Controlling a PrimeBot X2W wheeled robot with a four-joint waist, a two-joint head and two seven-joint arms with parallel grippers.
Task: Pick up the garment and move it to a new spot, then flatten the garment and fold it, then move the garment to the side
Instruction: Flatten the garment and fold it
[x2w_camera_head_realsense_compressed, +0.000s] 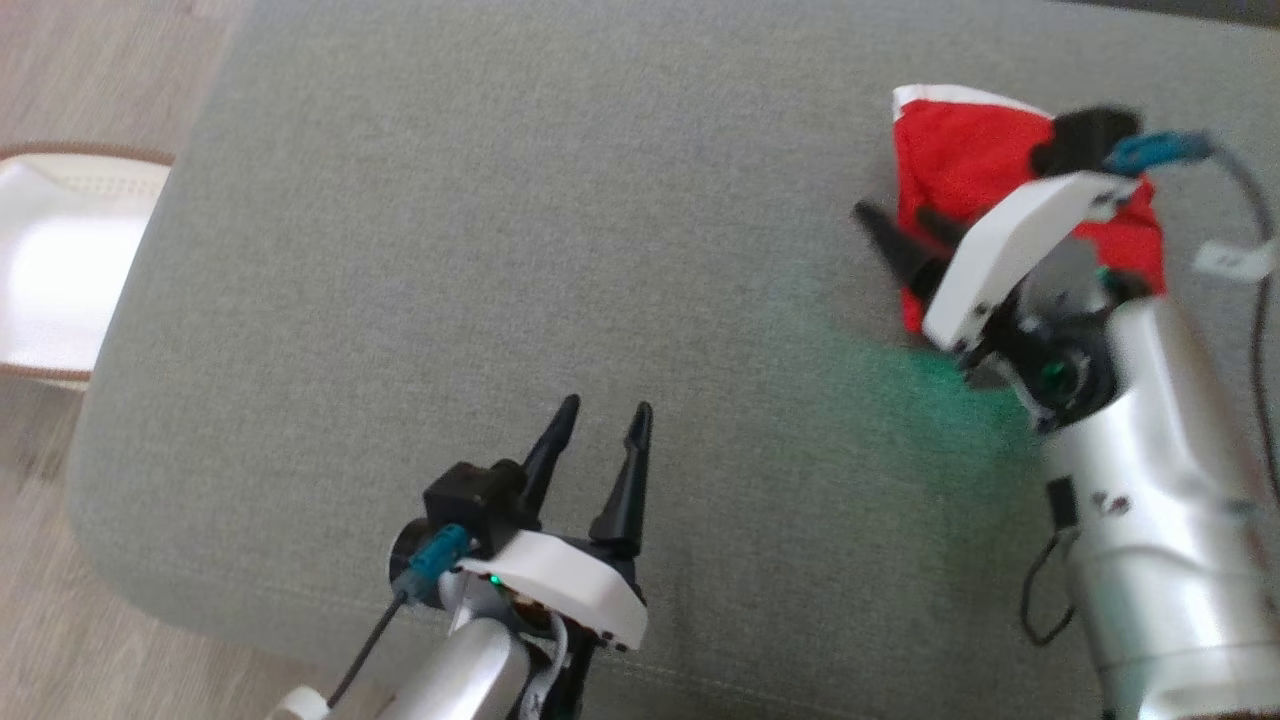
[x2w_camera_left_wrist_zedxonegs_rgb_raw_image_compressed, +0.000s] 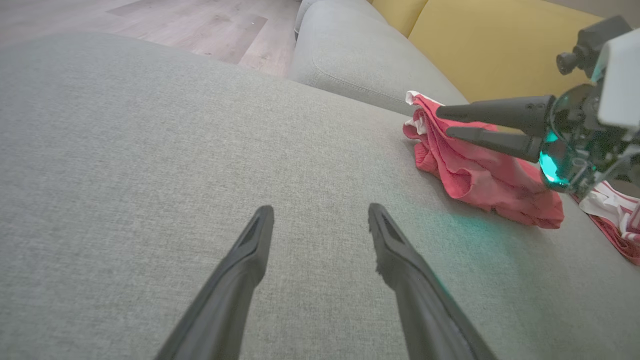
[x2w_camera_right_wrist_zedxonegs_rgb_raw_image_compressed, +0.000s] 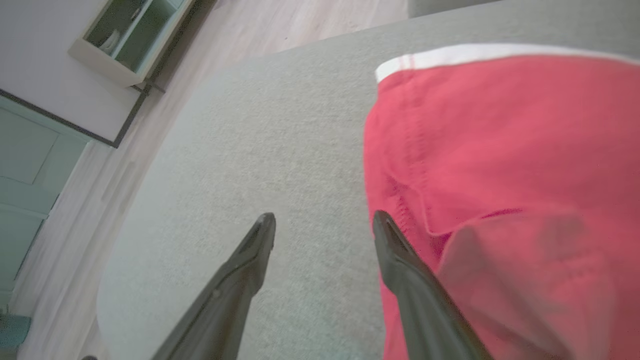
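On the cushion (x2w_camera_head_realsense_compressed: 500, 250), the garment (x2w_camera_head_realsense_compressed: 965, 160) lies with white band (x2w_camera_head_realsense_compressed: 950, 97) farthest away.

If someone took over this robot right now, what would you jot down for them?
Left tool: open, empty, above the bare grey cushion.
Right tool: open, gripping nothing, at the red garment's edge.
Red garment: bundled in layers near the cushion's right side.
Done: seemingly folded and set aside.
Left: likely just check the fold, then back the arms away.
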